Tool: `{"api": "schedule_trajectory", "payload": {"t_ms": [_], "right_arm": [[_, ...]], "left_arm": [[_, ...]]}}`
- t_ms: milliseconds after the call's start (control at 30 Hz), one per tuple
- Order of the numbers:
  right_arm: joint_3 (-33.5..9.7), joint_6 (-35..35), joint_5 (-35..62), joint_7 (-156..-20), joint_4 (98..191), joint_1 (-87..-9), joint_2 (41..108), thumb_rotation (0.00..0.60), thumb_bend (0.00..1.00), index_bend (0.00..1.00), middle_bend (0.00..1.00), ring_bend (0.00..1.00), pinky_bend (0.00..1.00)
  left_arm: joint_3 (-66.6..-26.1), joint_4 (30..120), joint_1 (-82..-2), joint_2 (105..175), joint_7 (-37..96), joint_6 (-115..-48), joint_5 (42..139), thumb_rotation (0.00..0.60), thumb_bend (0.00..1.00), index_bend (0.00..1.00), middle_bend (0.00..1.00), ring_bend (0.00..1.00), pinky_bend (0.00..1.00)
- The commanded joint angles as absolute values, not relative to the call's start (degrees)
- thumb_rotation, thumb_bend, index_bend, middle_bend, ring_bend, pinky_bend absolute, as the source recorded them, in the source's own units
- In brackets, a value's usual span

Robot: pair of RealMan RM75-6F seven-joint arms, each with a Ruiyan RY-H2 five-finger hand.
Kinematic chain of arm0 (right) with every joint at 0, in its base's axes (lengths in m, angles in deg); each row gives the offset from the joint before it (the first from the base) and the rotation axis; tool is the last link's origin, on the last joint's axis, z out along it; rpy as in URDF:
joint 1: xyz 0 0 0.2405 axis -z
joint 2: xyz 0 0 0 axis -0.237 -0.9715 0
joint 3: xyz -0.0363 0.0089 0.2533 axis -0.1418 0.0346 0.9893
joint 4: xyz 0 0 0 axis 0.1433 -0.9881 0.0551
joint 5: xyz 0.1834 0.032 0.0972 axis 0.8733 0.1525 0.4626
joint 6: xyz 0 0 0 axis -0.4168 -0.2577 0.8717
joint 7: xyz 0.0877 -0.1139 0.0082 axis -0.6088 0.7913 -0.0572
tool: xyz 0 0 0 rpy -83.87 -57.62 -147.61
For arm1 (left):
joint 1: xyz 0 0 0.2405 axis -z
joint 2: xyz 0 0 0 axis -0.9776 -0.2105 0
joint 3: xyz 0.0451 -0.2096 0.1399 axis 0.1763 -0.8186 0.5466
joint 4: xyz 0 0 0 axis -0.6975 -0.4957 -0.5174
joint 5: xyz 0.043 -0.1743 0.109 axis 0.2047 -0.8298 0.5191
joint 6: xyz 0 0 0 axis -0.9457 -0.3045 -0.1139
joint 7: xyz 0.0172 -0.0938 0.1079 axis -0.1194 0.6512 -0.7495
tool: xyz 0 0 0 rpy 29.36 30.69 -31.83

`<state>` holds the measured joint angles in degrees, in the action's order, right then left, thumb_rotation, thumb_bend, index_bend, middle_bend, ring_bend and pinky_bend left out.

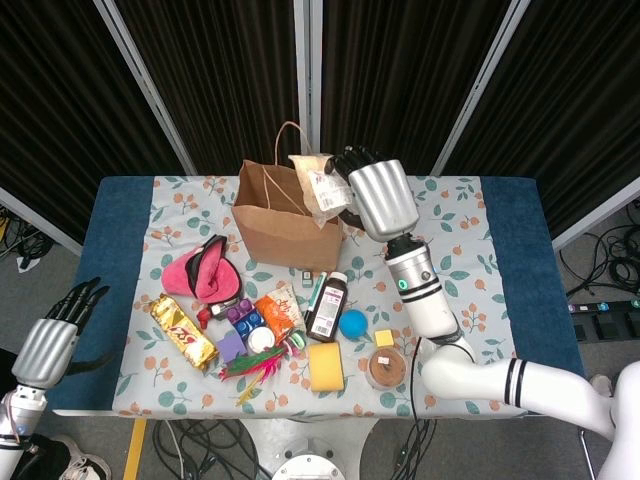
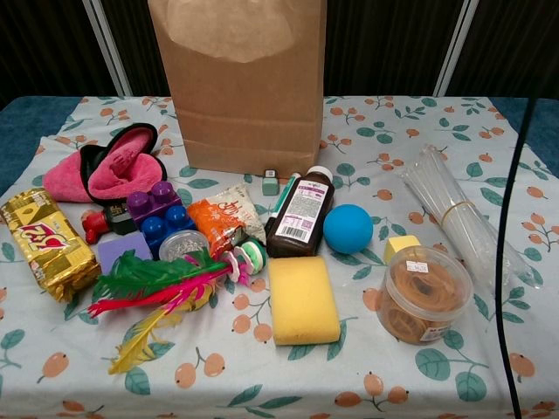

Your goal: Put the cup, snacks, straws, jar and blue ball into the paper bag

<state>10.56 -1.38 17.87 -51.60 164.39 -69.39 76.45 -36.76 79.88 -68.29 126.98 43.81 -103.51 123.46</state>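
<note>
Head view: your right hand (image 1: 375, 195) pinches a crinkly clear snack packet (image 1: 316, 181) above the brown paper bag (image 1: 290, 222). Your left hand (image 1: 52, 335) hangs spread off the table's (image 1: 510, 250) near left. The smooth blue ball (image 2: 348, 229) sits near the bag.

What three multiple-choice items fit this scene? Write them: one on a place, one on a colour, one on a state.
1. Where is the snack packet?
A. beside the sponge
B. above the paper bag's opening
C. on the floor

2. What colour is the ball?
A. red
B. green
C. blue

3. The left hand is:
A. open, holding nothing
B. gripping the jar
C. pressing on the bag

Key: 1 B, the right hand holds the snack packet over the paper bag. 2 C, the ball is blue. 3 A, the left hand hangs off the table with fingers apart.
</note>
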Motion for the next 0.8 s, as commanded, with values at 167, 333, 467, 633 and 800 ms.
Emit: {"api": "schedule_trajectory", "payload": {"t_ms": [167,333,467,633,800], "right_arm": [[8.9,-1.2,18.4,-48.7,155.1,-74.8,80.8,0.6,0.24,0.51,0.41,0.31,0.47],[6.4,-1.8,16.8,-50.3,149.2,-76.0,83.7,0.6,0.25,0.51,0.41,0.31,0.47],[4.9,-2.7,14.5,-50.9,145.2,-76.8,85.3,0.6,0.25,0.51,0.41,0.31,0.47],[4.3,-2.5,14.0,-51.5,142.9,-77.6,86.4,0.6,0.26,0.52,0.41,0.31,0.47],[4.0,-0.5,16.0,-50.2,143.4,-78.1,86.2,0.6,0.19,0.41,0.34,0.25,0.39]], "left_arm": [[-37.2,79.2,-68.3,127.1,44.6,-103.9,123.1,0.6,0.11,0.09,0.11,0.06,0.22],[-37.1,78.6,-68.4,127.3,45.1,-103.8,123.0,0.6,0.11,0.09,0.11,0.06,0.22],[-37.2,78.3,-68.3,127.2,45.2,-103.9,123.0,0.6,0.11,0.09,0.11,0.06,0.22],[-37.4,78.2,-68.3,127.4,45.5,-103.8,122.7,0.6,0.11,0.09,0.11,0.06,0.22],[-37.6,78.2,-68.1,127.5,45.5,-103.7,122.5,0.6,0.11,0.09,0.11,0.06,0.22]]}}
